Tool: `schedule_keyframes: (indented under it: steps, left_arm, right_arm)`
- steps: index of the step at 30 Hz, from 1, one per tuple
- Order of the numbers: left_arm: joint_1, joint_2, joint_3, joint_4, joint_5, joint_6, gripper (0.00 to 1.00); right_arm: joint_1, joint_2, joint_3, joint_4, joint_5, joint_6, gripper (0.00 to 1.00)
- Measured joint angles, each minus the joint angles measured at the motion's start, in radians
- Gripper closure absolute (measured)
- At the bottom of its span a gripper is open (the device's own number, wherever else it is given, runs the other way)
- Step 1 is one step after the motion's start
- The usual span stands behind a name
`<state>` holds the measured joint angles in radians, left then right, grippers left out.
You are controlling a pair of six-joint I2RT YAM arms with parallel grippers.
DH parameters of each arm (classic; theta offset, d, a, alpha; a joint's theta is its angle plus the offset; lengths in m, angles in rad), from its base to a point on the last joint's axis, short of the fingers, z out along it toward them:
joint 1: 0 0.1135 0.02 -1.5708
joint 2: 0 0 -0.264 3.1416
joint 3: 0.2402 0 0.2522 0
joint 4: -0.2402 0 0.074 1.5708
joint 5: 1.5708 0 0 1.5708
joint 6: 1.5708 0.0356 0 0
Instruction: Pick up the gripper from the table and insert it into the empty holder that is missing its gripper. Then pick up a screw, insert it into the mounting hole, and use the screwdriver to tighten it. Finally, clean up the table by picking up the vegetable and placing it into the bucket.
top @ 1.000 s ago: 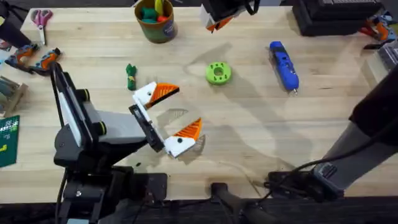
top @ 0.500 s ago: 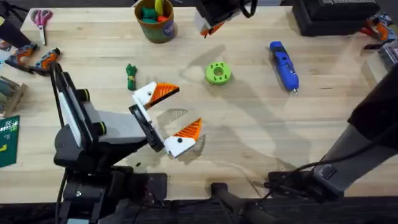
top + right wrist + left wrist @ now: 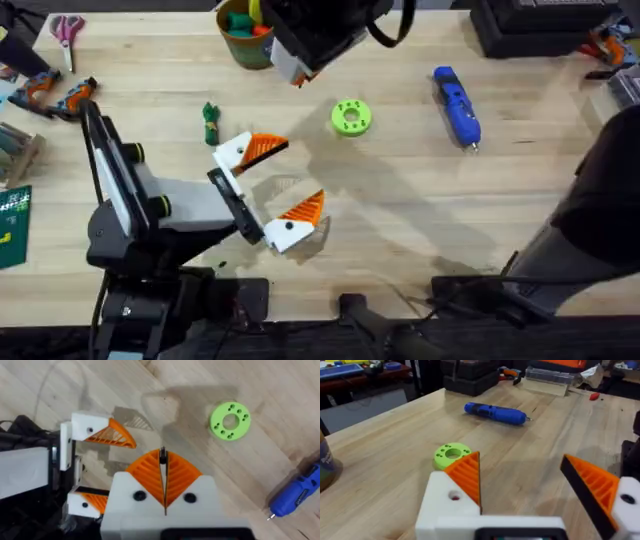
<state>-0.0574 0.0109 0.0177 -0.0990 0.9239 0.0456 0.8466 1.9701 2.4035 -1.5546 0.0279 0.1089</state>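
Observation:
My left gripper (image 3: pixel 300 176) (image 3: pixel 520 460) rests open at the table's middle. Both its white holders (image 3: pixel 232 152) (image 3: pixel 85 427) carry orange ribbed gripper pieces (image 3: pixel 266 148) (image 3: pixel 467 472). High above the back of the table, my right gripper (image 3: pixel 298 72) (image 3: pixel 163 460) is shut, with a small dark screw-like sliver pinched at its tips. The blue screwdriver (image 3: pixel 457 103) (image 3: pixel 495 413) (image 3: pixel 295 492) lies at the right. The dark-green vegetable (image 3: pixel 210 122) lies left of the left gripper. At the back stands the olive bucket (image 3: pixel 250 38).
A lime-green disc with holes (image 3: pixel 350 117) (image 3: pixel 451 454) (image 3: pixel 229 420) lies between the left gripper and the screwdriver. Scissors (image 3: pixel 67 28) and tools clutter the far left. A black box (image 3: pixel 540 25) sits at the back right.
My right gripper has swung left along the back of the table, toward the bucket, and looms larger. The left arm and the objects have not moved.

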Motion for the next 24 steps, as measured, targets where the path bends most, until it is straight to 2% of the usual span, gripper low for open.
schedule_keyframes:
  steps: [11,24]
  left_arm:
    - [0.0,0.0,0.0,0.0,0.0,0.0,0.016]
    - [0.0,0.0,0.0,0.0,0.0,0.0,0.015]
  right_arm:
    - [0.129,0.0,0.021,-0.003,0.001,0.022,0.995]
    - [0.141,0.0,0.021,0.002,0.001,0.026,0.995]
